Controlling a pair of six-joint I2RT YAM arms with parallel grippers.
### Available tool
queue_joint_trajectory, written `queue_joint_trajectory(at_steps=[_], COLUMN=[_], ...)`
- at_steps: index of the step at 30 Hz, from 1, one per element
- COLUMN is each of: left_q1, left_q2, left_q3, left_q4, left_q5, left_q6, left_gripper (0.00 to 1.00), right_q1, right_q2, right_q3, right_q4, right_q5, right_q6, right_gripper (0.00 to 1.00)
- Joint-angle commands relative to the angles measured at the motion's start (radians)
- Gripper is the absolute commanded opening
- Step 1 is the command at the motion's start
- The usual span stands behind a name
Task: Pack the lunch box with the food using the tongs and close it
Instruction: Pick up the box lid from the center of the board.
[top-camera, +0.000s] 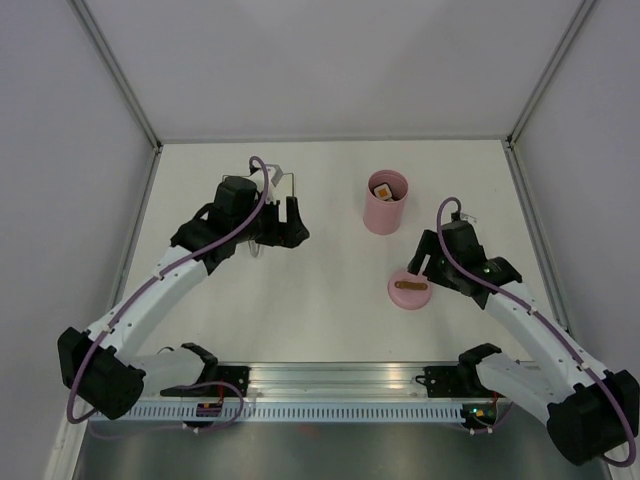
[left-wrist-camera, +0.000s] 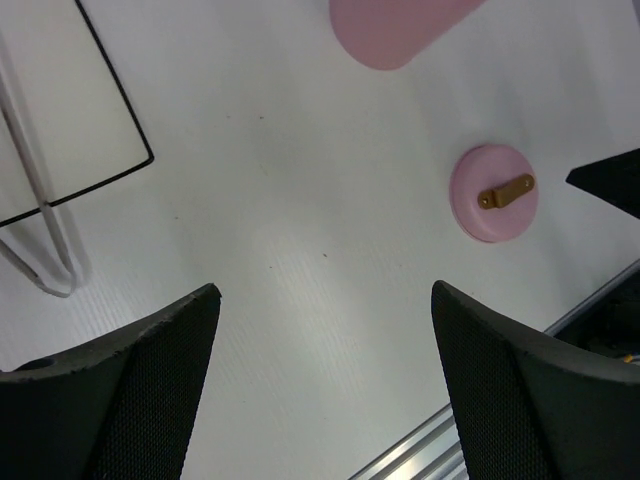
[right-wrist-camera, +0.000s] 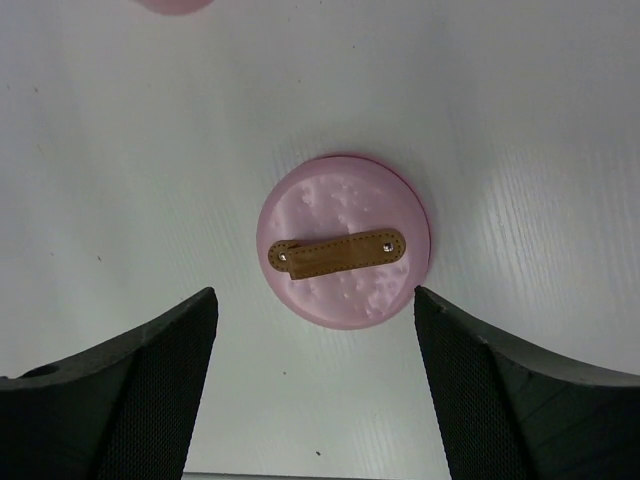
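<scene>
The pink lunch box (top-camera: 385, 203) stands open towards the back of the white bench (top-camera: 320, 320). Only the top camera looks in and shows the food (top-camera: 384, 190) inside. Its lid (right-wrist-camera: 343, 240) lies flat nearby, brown handle (right-wrist-camera: 338, 254) up, under the right tool (right-wrist-camera: 315, 298), whose fingers are spread and empty. The left wrist view best shows the tongs (left-wrist-camera: 40, 215) lying partly on the black-rimmed plate (left-wrist-camera: 70, 120). The left tool (left-wrist-camera: 325, 298) is spread too, holding nothing. Pale grey walls with metal framing close in the bench.
</scene>
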Motion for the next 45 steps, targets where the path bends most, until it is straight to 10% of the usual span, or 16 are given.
queue_joint_trajectory(at_steps=[1,27,45], left_q1=[-0.045,-0.259,-0.259], left_q2=[-0.016,0.058,0.045], left_q3=[0.006,-0.029,-0.05], left_q4=[0.028,0.039,-0.007], left_q5=[-0.025,-0.2,-0.245], left_q6=[-0.051,-0.058,-0.013], left_gripper=[0.9,0.86,0.88], right_q1=[0.014,0.096,0.096], right_q2=[-0.017,0.195,0.431], right_q3=[-0.006,0.044,0.125], right_q4=[-0.026,-0.15,-0.151], right_q5=[0.163,0.128,0.129], right_q6=[0.167,1.039,1.063], right_gripper=[0.85,0.82,0.76])
